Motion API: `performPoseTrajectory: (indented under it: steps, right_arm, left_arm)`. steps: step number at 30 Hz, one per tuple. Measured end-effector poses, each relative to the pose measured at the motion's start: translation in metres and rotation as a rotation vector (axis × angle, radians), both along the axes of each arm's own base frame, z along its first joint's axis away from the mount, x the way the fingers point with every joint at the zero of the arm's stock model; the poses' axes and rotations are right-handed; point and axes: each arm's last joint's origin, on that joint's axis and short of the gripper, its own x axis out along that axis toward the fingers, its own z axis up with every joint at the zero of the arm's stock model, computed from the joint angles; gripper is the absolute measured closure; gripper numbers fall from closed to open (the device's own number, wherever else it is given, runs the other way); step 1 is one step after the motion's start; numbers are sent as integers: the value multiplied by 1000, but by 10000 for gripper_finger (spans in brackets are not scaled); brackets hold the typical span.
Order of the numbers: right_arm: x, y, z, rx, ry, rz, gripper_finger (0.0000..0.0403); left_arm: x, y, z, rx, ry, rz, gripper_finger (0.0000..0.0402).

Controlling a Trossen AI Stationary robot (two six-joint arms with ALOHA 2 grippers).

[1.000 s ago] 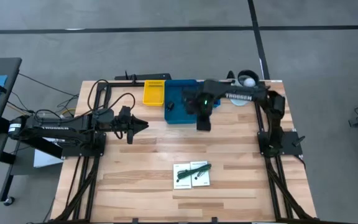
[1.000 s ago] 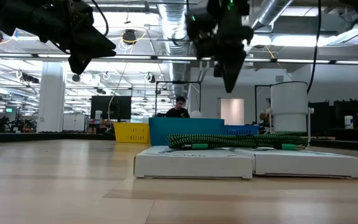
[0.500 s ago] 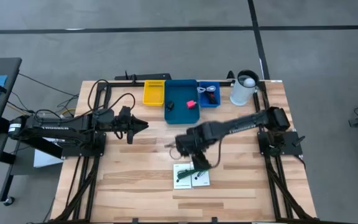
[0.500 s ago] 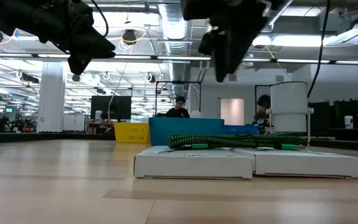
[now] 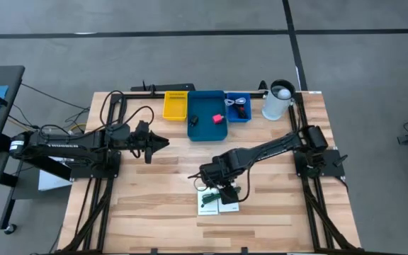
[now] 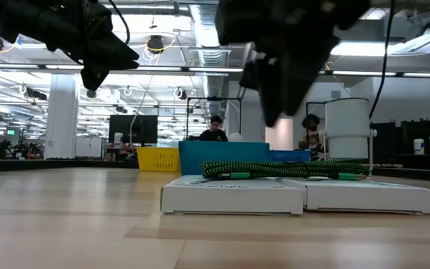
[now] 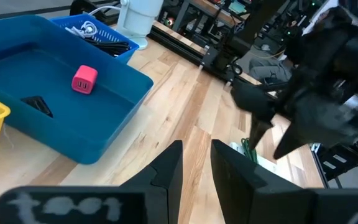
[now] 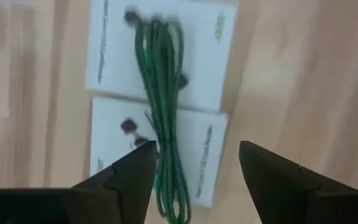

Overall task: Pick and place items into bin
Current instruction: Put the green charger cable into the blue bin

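Observation:
Two white printed boxes [image 8: 160, 56] [image 8: 194, 168] lie side by side near the table's middle, with a green braided cord [image 8: 163, 106] resting along their tops [image 6: 275, 169]. My right gripper [image 8: 194, 171] hovers above them, pointing down and open, with the cord below the gap between its fingers; in the high view it [image 5: 222, 190] covers part of the boxes [image 5: 207, 205]. In the blue bin [image 5: 207, 133] lie a pink-red block [image 5: 217, 118] and a black piece [image 5: 194, 120]. My left gripper [image 5: 160, 142] waits at the left, level, with a narrow empty gap [image 7: 196, 165].
A yellow basket [image 5: 176, 105] stands left of the bin and a small blue basket [image 5: 238, 108] with cables stands right of it. A white cylinder [image 5: 276, 101] is at the far right corner. Bare wood lies around the boxes.
My right gripper has swung from above the blue bin toward the table's near edge and come down. It now hangs over the boxes and the cord. The boxes and cord have not moved.

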Motion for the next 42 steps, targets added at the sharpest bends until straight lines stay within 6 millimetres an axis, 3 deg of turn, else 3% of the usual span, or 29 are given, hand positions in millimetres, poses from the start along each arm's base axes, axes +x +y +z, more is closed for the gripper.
performPoseTrajectory:
  steps: [6, 9, 28, 42]
  right_arm:
    - [4, 7, -19, 84, 61, 32, 185]
    - [7, 13, -16, 90, -11, 47, 186]
    - [6, 10, -22, 55, -10, 43, 187]
    - [0, 35, -22, -62, -46, -19, 187]
  left_arm:
    - [0, 0, 0, -19, -5, 5, 331]
    - [0, 0, 0, -23, 2, 4, 331]
    - [-1, 0, -3, -45, 27, 15, 331]
    - [-1, 0, -3, -45, 27, 15, 331]
